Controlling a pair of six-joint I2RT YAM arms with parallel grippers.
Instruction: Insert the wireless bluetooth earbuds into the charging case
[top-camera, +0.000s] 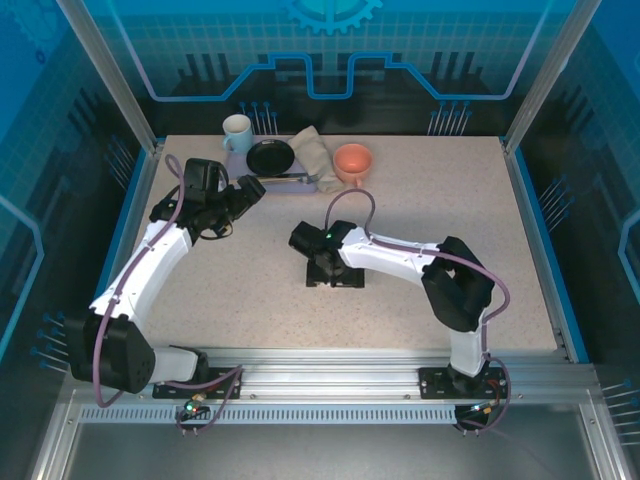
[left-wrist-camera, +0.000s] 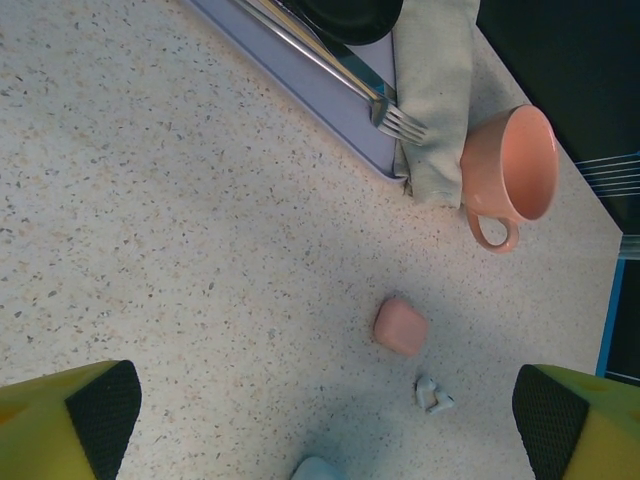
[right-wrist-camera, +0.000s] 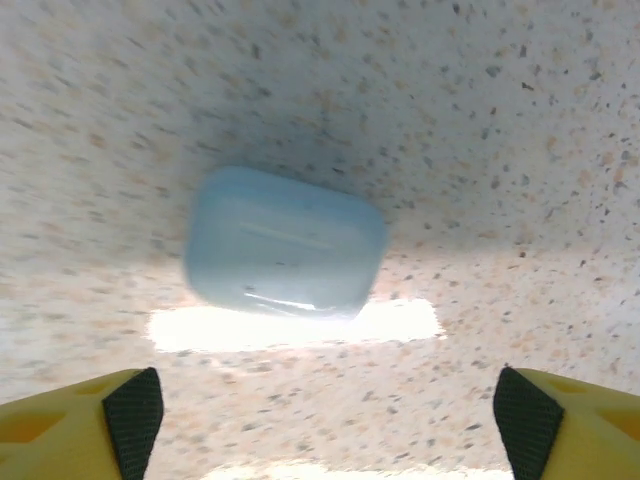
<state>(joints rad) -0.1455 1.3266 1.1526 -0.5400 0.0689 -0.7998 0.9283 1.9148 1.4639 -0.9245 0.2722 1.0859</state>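
pale blue case (right-wrist-camera: 285, 245), salmon-pink case (left-wrist-camera: 401, 326), speckled table (left-wrist-camera: 150, 200)

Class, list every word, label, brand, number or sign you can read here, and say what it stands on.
None can be read.
The light blue case, pink case, salmon mug and white mug bear no visible print.
The gear emblem at the rear has no letters.
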